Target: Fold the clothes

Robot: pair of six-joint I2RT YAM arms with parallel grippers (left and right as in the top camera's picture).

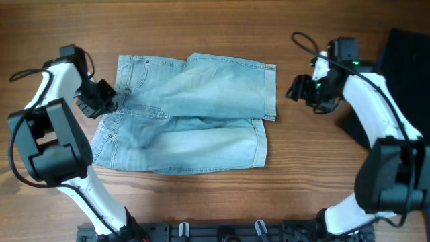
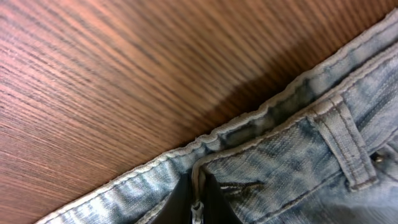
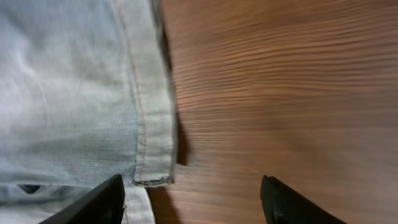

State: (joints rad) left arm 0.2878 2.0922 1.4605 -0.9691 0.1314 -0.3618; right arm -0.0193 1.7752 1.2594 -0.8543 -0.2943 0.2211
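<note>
The clothes, light blue denim shorts (image 1: 191, 111), lie spread on the wooden table, waistband to the left, hemmed legs to the right. My left gripper (image 1: 111, 101) is at the waistband's left edge, shut on the denim; in the left wrist view its black fingers (image 2: 214, 202) pinch a ridge of waistband (image 2: 273, 118) beside a belt loop (image 2: 344, 146). My right gripper (image 1: 293, 89) hovers open just right of the upper leg hem (image 3: 152, 106). Its fingertips (image 3: 102, 202) straddle the hem corner and bare wood, holding nothing.
A dark cloth or panel (image 1: 396, 74) lies at the table's far right, behind the right arm. A black rail (image 1: 222, 232) with hooks runs along the front edge. Bare wood (image 3: 280, 93) surrounds the shorts.
</note>
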